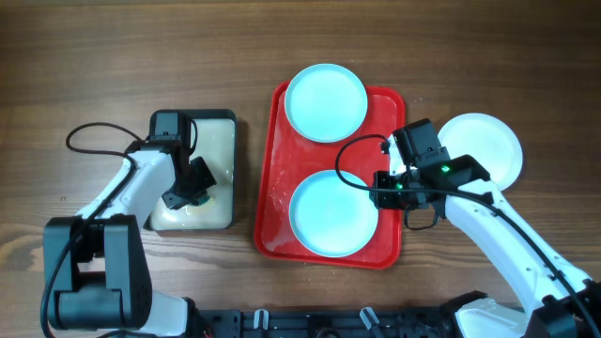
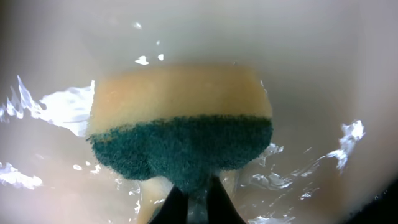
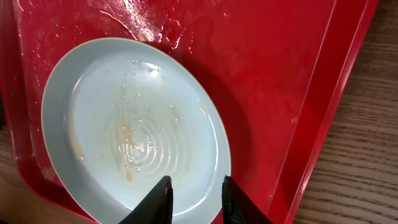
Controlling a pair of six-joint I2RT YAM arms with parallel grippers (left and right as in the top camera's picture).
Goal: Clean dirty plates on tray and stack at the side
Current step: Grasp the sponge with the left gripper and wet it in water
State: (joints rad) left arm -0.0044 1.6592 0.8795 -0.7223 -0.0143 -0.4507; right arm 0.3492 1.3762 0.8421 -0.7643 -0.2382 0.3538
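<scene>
1. A pale blue plate point(image 1: 333, 213) is lying in the lower half of the red tray point(image 1: 272, 141), at the middle of the overhead view. The right claw point(image 1: 383, 185) is hanging at this plate's right edge.
2. In the right wrist view the same plate point(image 3: 134, 124) is filling the left and centre of the frame. It is wet and streaked with faint orange smears, and the right claw point(image 3: 196, 186) is sitting at the bottom edge over the plate's near rim.
3. The right claw's fingers point(image 3: 160, 199) are standing apart and gripping nothing. I cannot tell whether they are touching the rim below them.
4. A second blue plate point(image 1: 326, 101) is resting at the top of the red tray, lapping over its upper rim, well apart from both claws.
5. The white plate point(image 1: 481, 150) is lying on the wooden table point(image 1: 94, 56) just right of the tray, and part of it is hidden under the right arm point(image 1: 488, 216).
6. The right arm is reaching in from the lower right corner, slanting up and left to the tray's right rim.
7. The left claw point(image 1: 192, 183) is hanging over the small black-rimmed tray point(image 1: 225, 122), left of centre.
8. In the left wrist view the left claw point(image 2: 196, 196) is at the bottom, clamping a yellow and green sponge point(image 2: 180, 118) by its green side. Its fingers are nearly together, and wet gleams are showing on the pale tray floor around the sponge.
9. The left arm point(image 1: 127, 188) is rising from the lower left corner and bending right over the small tray.
</scene>
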